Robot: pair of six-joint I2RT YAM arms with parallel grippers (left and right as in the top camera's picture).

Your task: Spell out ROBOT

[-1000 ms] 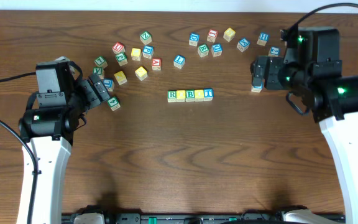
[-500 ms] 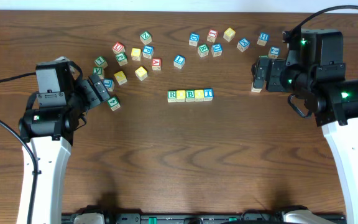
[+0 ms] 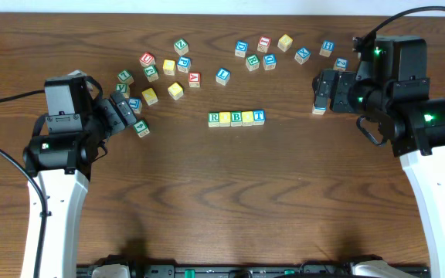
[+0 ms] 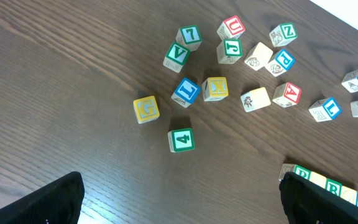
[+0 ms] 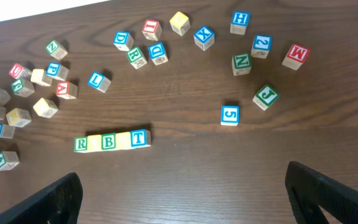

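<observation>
The row of five cubes (image 3: pixel 236 117) lies at the middle of the table (image 3: pixel 222 201), its cubes touching side to side: R cube (image 3: pixel 214 118), yellow-topped cube (image 3: pixel 225 118), B cube (image 3: pixel 236 117), second yellow-topped cube (image 3: pixel 247 117), T cube (image 3: pixel 259 116) (the yellow tops show no letter). Loose cubes (image 3: pixel 168 68) lie scattered beyond the row. The left gripper (image 3: pixel 132 116) hangs wide open and empty beside the left scatter. The right gripper (image 3: pixel 318 93), also spread wide, holds nothing and is well apart from the row.

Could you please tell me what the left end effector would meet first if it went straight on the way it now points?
Most likely the green 4 cube, nearly centred ahead of the open left end effector, though depth is hard to judge.
</observation>
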